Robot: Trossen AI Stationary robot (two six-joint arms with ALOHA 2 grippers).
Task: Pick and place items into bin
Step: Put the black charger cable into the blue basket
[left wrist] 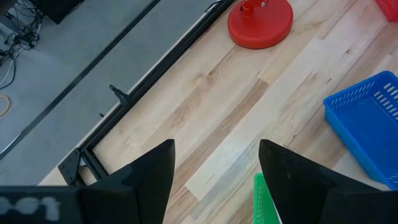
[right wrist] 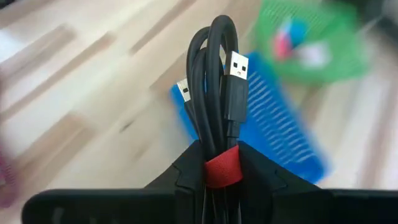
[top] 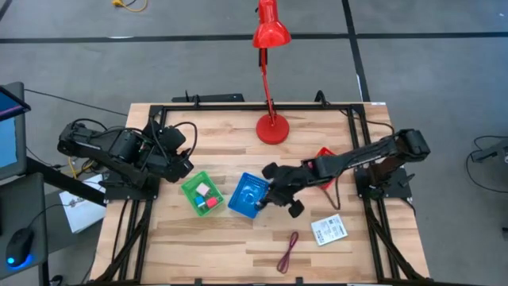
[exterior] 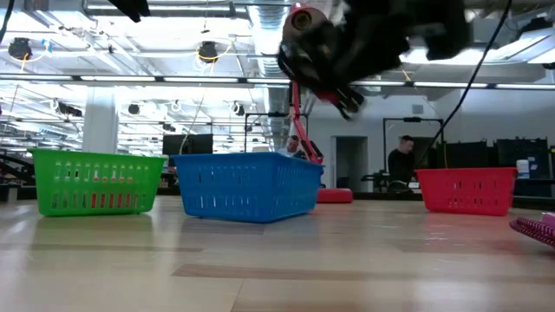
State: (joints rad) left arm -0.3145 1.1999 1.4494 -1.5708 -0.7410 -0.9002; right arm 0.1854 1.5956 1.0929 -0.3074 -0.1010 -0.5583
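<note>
My right gripper [top: 279,191] is above the table beside the blue bin [top: 248,195], shut on a coiled black USB cable [right wrist: 216,81] bound by a red strap. It shows high in the low view [exterior: 342,61]. My left gripper [left wrist: 214,152] is open and empty at the table's left, near the green bin [top: 202,193]. The green bin holds a red cube [top: 212,202] and a pale piece [top: 203,191]. A white printed packet [top: 329,230] and a dark red looped cord [top: 287,252] lie flat on the table near its front edge. My right gripper pinches the black cable bundle between its two fingers at the red strap [right wrist: 222,171]. The loops and two USB plugs [right wrist: 239,65] stick out past the fingertips. The bundle is lifted clear of the table, over the edge of the blue bin [right wrist: 273,134].
A red desk lamp stands on its round base [top: 272,128] at the table's far middle. A red bin [exterior: 466,189] sits at the right, partly under my right arm. Bare wood lies along the table's front left.
</note>
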